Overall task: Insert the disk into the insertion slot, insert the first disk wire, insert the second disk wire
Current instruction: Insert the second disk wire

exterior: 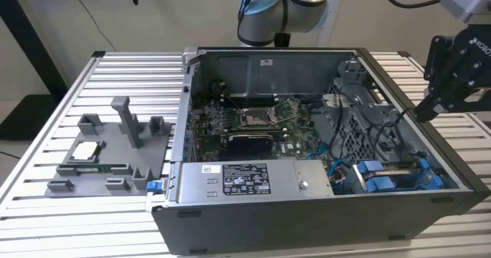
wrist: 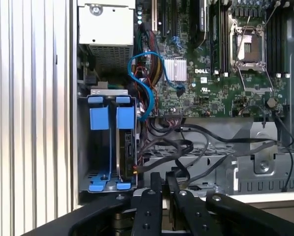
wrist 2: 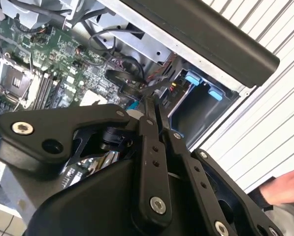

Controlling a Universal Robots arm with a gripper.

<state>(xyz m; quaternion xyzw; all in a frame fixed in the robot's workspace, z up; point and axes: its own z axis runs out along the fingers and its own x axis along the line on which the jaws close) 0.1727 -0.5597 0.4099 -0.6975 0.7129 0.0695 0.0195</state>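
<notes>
Gripper (wrist: 162, 179) pinched shut — black cables (wrist: 176, 144) tangled just ahead, beside blue carriers (wrist: 98, 118)

Gripper (wrist 2: 153, 101) fingers pressed together, tips holding a black cable above the case's rim. Just beyond the tips: two blue carrier fronts (wrist 2: 192, 78). Motherboard (wrist 2: 63, 64) lies alongside. A person's hand (wrist 2: 288, 184) is behind the gripper, by the slatted table (wrist 2: 265, 123).

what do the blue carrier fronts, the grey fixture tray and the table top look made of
Blue carrier fronts: likely moulded plastic; even bright colour with a soft, dull sheen.
Grey fixture tray: probably plastic too, perhaps printed; flat matte grey, chunky posts, no metallic glint.
Table top: looks like aluminium; pale silvery ribbed slats that catch the light along their grooves.
</notes>
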